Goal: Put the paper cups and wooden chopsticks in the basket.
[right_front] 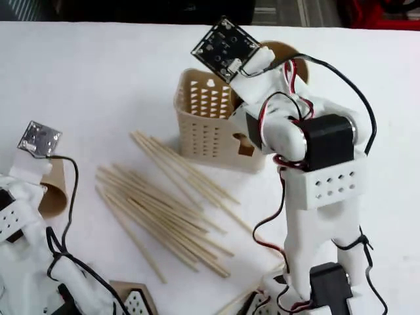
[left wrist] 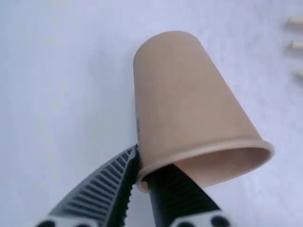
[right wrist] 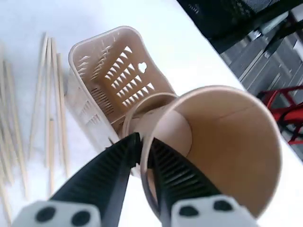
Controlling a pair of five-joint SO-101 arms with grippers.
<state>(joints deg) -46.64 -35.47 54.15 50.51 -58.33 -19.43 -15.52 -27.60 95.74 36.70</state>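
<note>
My right gripper (right wrist: 142, 142) is shut on the rim of a paper cup (right wrist: 222, 137), one finger inside and one outside. It holds the cup tilted beside the far right of the tan perforated basket (right_front: 210, 121), whose open top (right wrist: 113, 71) is close in front. A second curved paper rim (right wrist: 147, 101) shows at the basket's mouth. My left gripper (left wrist: 139, 170) is shut on the rim of another paper cup (left wrist: 189, 104), which lies on its side low at the table's left (right_front: 52, 190). Several wooden chopsticks (right_front: 164, 210) lie fanned out between the arms.
The right arm (right_front: 315, 170) stands over the table's right half, its cables hanging near the chopsticks. A tan perforated piece (right_front: 134, 298) and a few more chopsticks (right_front: 239, 300) lie at the front edge. The white table (right_front: 105, 79) is bare at the far left.
</note>
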